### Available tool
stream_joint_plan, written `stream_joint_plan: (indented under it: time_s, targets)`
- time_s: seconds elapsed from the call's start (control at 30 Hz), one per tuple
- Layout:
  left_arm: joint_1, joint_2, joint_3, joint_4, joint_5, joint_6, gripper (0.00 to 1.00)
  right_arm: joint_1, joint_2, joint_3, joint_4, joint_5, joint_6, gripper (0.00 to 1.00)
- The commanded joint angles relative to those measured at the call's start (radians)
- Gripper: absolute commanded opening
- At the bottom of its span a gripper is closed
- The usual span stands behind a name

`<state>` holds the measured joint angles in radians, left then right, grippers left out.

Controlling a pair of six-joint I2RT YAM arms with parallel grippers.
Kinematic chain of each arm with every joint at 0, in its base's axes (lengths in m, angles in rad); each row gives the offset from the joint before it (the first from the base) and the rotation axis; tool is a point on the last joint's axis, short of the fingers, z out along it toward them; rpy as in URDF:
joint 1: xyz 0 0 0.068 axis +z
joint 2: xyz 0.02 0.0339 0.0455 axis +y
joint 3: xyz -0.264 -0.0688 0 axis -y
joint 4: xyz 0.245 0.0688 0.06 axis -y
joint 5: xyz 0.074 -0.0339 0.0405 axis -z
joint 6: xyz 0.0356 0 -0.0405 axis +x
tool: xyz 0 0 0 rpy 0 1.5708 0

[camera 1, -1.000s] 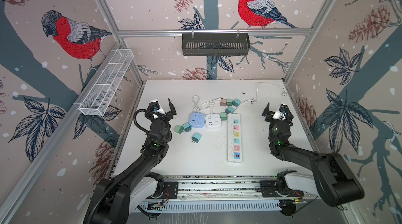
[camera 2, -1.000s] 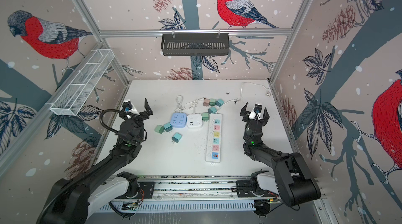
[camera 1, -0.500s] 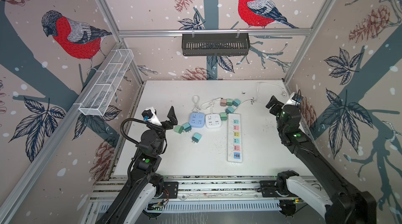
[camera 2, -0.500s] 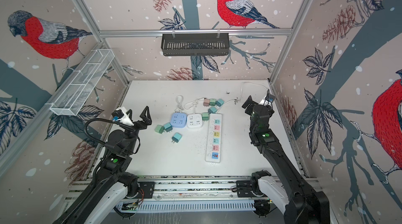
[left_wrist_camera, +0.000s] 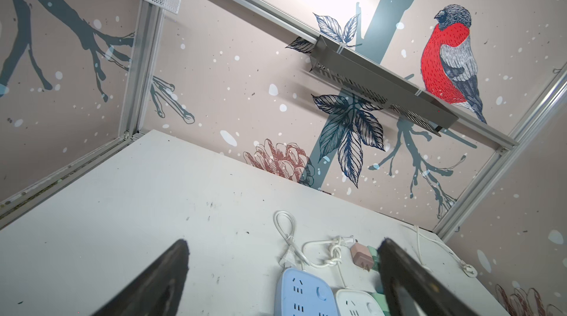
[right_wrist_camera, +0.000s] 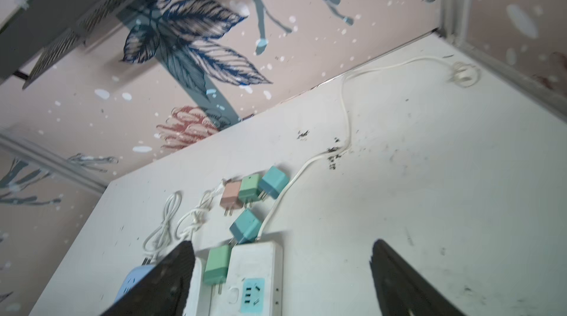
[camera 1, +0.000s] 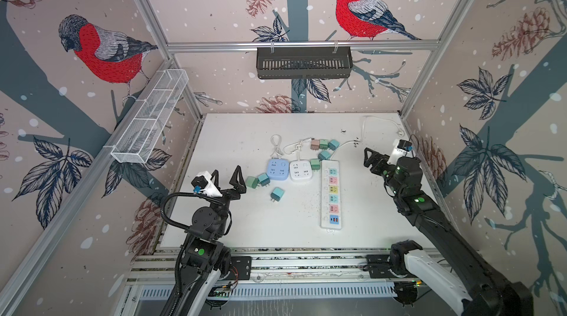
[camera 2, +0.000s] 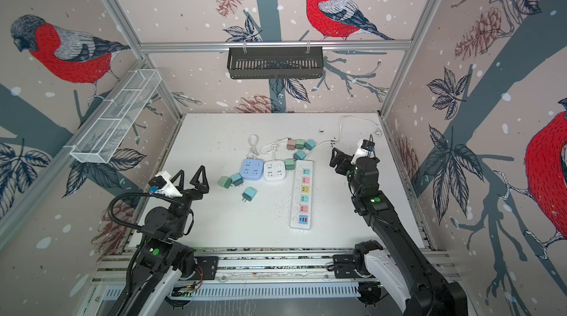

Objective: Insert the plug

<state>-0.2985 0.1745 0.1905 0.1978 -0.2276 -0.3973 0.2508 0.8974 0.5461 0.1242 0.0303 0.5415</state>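
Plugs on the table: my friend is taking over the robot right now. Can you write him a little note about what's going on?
Left tool: open, empty, above the table's left side, close to three loose plugs.
Right tool: open, empty, above the table's right side, to the right of the long power strip.
Five more plugs lie by the strip's far end, near the blue cube socket and white cube socket.
Done: nothing; no plug is held or inserted.
Left: pick up a plug and push it into a socket.
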Motion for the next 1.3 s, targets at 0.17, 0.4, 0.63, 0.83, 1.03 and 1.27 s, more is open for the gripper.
stream_joint_plan:
  time_s: [0.17, 0.4, 0.63, 0.83, 1.03, 1.27]
  targets:
    - [0.001, 0.149, 0.014, 0.056, 0.225, -0.166, 0.84, 0.112, 0.168, 0.040, -0.032, 0.051, -0.057, 0.79]
    - [-0.136, 0.534, 0.040, 0.303, 0.330, -0.289, 0.68, -0.021, 0.210, -0.054, 0.088, 0.037, -0.018, 0.60]
    - [-0.488, 0.868, 0.187, 0.384, 0.110, -0.250, 0.67, -0.192, 0.259, -0.114, 0.167, 0.021, 0.032, 0.50]
    - [-0.557, 1.123, 0.307, 0.471, 0.172, -0.276, 0.64, -0.237, 0.340, -0.154, 0.294, 0.061, 0.068, 0.46]
    - [-0.592, 1.321, 0.426, 0.490, 0.229, -0.296, 0.63, -0.239, 0.387, -0.121, 0.280, -0.032, 0.050, 0.41]
    - [-0.618, 1.504, 0.547, 0.509, 0.251, -0.310, 0.64, -0.141, 0.448, 0.032, 0.169, -0.158, 0.022, 0.36]
